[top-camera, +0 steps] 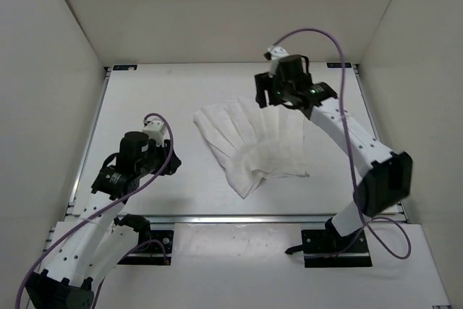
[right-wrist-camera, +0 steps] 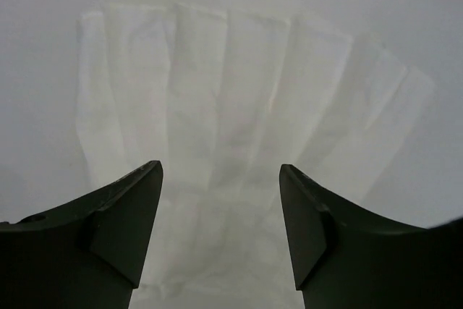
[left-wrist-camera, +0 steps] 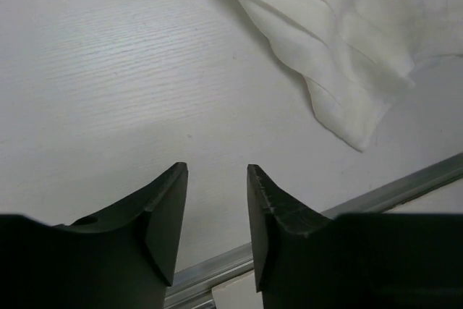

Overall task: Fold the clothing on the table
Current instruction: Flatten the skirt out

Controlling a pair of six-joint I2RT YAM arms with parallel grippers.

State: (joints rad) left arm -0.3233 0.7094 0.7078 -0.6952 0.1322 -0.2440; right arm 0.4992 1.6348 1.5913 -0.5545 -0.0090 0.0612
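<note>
Wide, empty jaws of the right arm (top-camera: 340, 124) hang over the far edge of the clothing (right-wrist-camera: 239, 106), fanned out in the middle of the table (top-camera: 145, 106).
The left jaws, half open and empty, sit apart from its near corner; a one-sided pinch could snag one thin layer and bunch the pleats.

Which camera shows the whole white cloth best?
The top external view: the clothing lies spread on the table, nearly every edge visible. The left wrist view catches only one corner at its upper right. The right wrist view shows the pleats close up, cut off below by its fingers.
</note>
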